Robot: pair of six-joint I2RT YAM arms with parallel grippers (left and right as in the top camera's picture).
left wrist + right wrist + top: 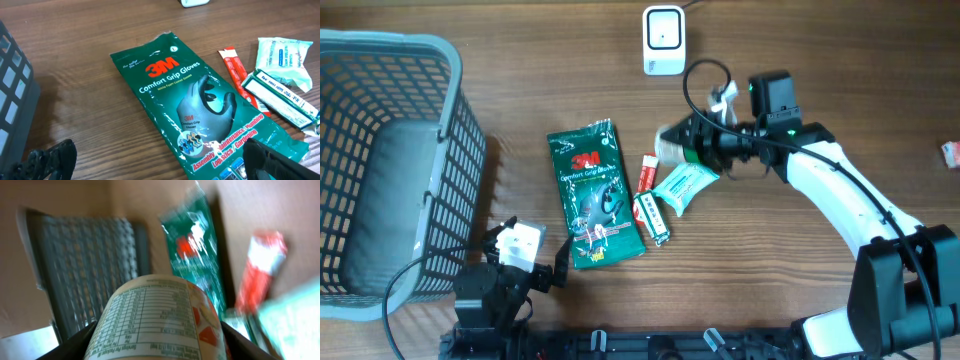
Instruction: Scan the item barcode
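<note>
Just below the barcode scanner (663, 40), at its six o'clock, your right gripper (700, 145) clasps a small labelled tub (155, 317), possibly yoghurt; the wrist view is blurred. Your left gripper (535, 258) rests spread wide at seven o'clock. If the barcode faces away from the scanner, the scan may fail.

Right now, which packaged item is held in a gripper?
The round tub with the nutrition label, clamped in the right gripper; the 3M gloves pack, red sachet, teal packet and green box lie on the table.
</note>
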